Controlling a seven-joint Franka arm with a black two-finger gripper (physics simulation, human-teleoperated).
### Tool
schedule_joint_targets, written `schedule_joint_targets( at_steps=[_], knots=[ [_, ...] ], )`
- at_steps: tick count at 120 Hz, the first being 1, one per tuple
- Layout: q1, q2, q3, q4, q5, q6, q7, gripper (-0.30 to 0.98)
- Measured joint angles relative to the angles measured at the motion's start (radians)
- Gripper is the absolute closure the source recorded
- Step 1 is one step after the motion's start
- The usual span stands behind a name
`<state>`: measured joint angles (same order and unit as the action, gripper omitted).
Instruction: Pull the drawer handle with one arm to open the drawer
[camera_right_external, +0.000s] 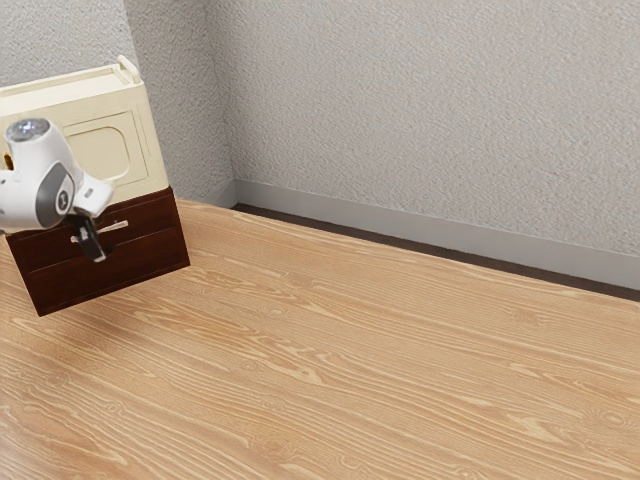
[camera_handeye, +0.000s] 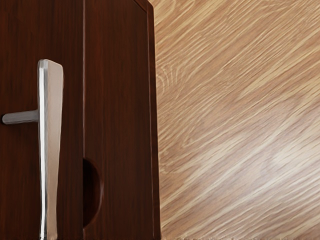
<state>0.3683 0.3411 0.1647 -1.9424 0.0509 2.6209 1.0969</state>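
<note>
Here we are, right at the drawer (camera_right_external: 155, 217), our white arm (camera_right_external: 38, 178) reaching in from the exterior view's left and our black gripper (camera_right_external: 97, 255) angled down across the front! We cannot tell whether its fingers stand wide or narrow, or whether they have anything between them. The task's thing, 1 pale metal handle (camera_handeye: 54, 125), is right at the gripper in the exterior view, its 2 ends showing on either side of it. In the wrist view we see 1 post running from the bar into the dark wood. The drawer looks flush in its reddish-brown cabinet (camera_right_external: 150, 265), and beneath the gripper we pick out 1 lower panel (camera_handeye: 117, 100) with 1 rounded recess (camera_handeye: 93, 195) at the seam. Above the gripper sits 1 cream unit (camera_right_external: 150, 150), stacked on the cabinet! Below and beyond the gripper spreads the wood-grain surface (camera_right_external: 350, 350), with the grey wall (camera_right_external: 400, 100) behind.
</note>
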Motion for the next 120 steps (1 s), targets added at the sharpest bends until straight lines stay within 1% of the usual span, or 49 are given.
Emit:
schedule_joint_targets(
  at_steps=[53,91,120],
  knots=[
    [0.0,0.006,0.001,0.009,-0.004,0.012,-0.006,0.0],
    [0.006,0.041,0.0,0.028,-0.005,0.017,-0.008,0.0],
    [-0.016,0.042,-0.004,0.026,-0.008,0.019,-0.012,0.01]
  ],
)
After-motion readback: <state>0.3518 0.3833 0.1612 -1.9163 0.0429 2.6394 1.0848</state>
